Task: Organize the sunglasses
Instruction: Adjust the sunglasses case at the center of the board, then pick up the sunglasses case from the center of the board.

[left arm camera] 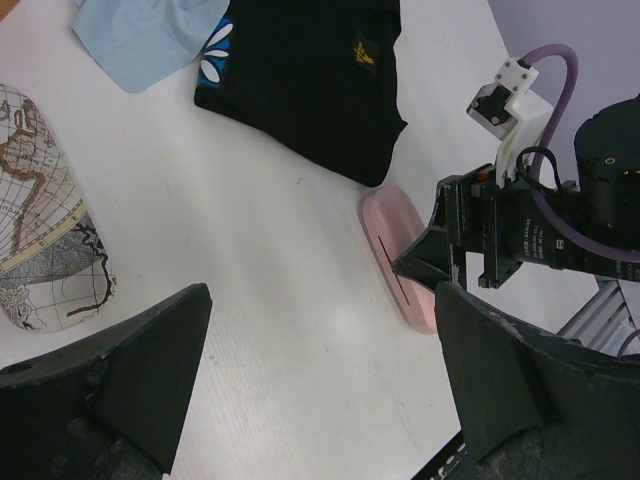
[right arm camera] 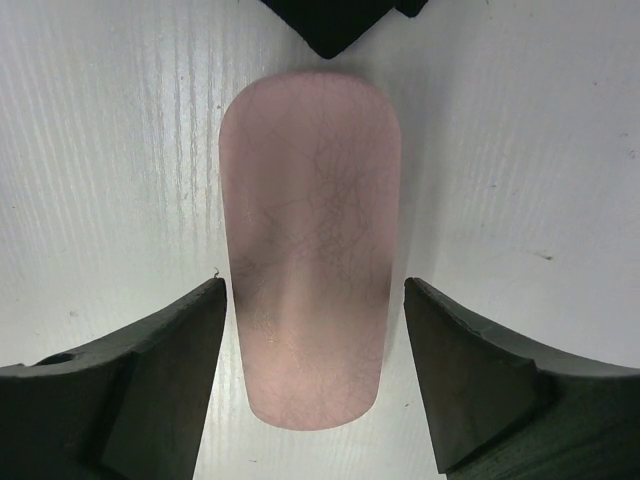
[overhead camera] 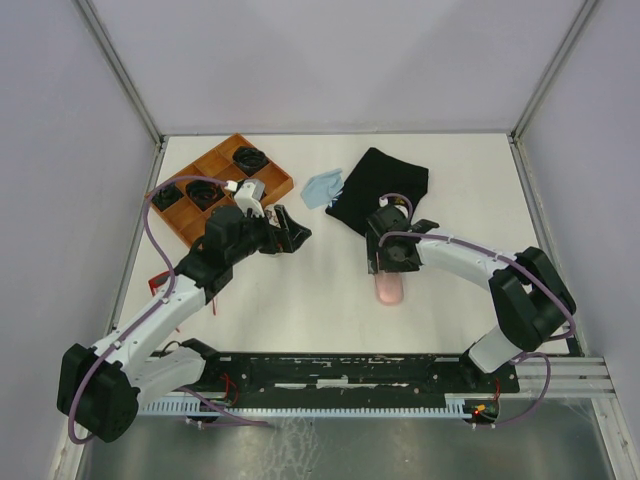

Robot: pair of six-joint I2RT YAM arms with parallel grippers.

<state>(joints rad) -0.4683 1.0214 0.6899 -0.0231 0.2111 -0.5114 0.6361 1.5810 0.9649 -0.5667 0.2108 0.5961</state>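
Note:
Neither pair of sunglasses shows clearly in any view. The oblong pink glasses case (overhead camera: 388, 288) lies shut on the white table, just near the black cloth. My right gripper (overhead camera: 384, 264) is open and hangs over it. In the right wrist view the fingers (right arm camera: 150, 370) stand on either side of the pink case's (right arm camera: 310, 230) near end, with gaps on both sides. My left gripper (overhead camera: 288, 232) is open and empty over bare table (left arm camera: 300, 300). The left wrist view shows the pink case (left arm camera: 395, 250), the right gripper (left arm camera: 430, 262) and the grey map-patterned case (left arm camera: 40, 230).
A wooden compartment tray (overhead camera: 268, 190) at the back left holds dark items (overhead camera: 250, 157), too small to identify. A black cloth (overhead camera: 380, 190) and a light blue cloth (overhead camera: 322, 187) lie at the back middle. Side walls and a frame rail (overhead camera: 350, 372) bound the table.

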